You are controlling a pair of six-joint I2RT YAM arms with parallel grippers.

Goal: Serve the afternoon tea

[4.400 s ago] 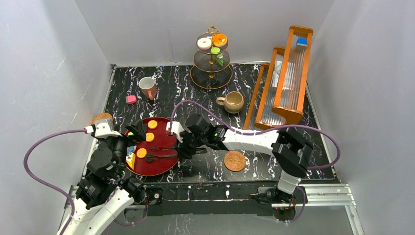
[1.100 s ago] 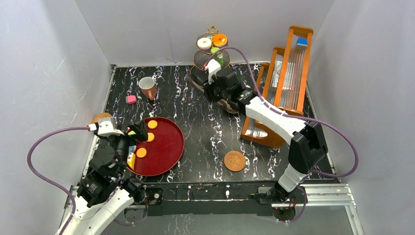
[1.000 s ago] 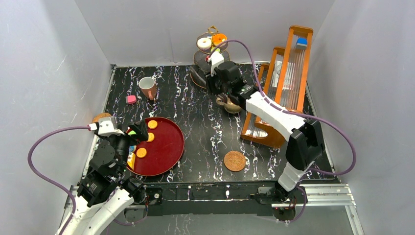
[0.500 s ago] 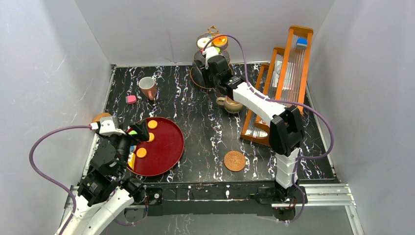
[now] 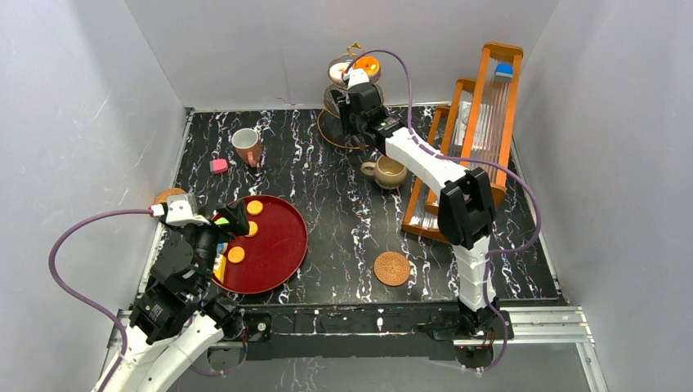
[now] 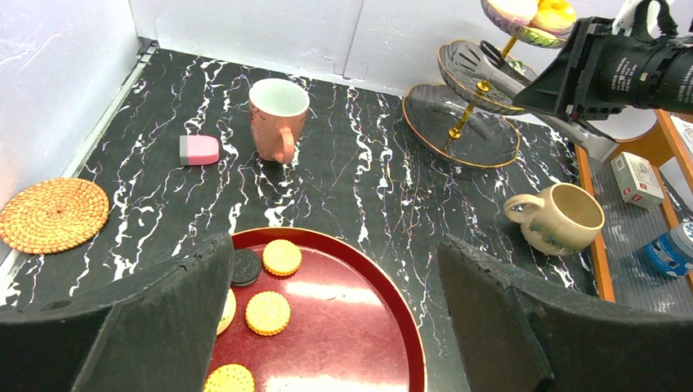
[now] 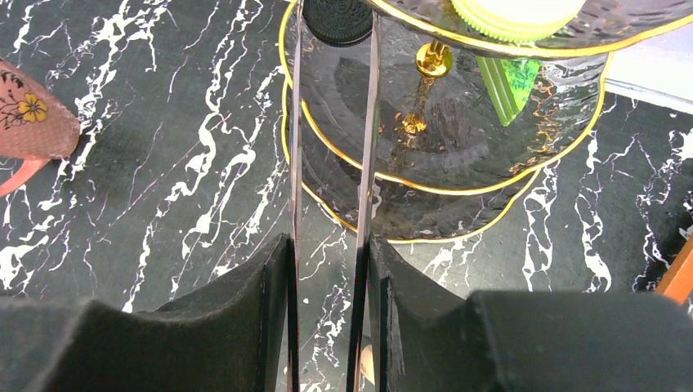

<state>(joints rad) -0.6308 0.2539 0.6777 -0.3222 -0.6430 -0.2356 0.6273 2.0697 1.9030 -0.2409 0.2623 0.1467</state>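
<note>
Right claw [image 7: 331, 245]: clamped on the silver tongs [image 7: 295, 147], both tong arms pinched between the pads. The tong tips grip a dark sandwich cookie [image 7: 337, 18] at the rim of the tiered stand's [image 7: 458, 184] middle level, above the bottom plate. Resting on it or not: cannot tell.

Vs. a few seconds ago: the tongs lay on the red tray [image 5: 282, 245] with the right arm over them. They are now off the tray, and the arm is stretched to the far stand.

Left claw [image 6: 335, 245]: jaws wide apart, empty, over the tray's far-left edge, unchanged.

Orange cookies [image 6: 269, 313] remain on the tray. Beige mug [image 5: 391, 170] and pink mug [image 5: 246, 145] are unmoved on the tabletop.
</note>
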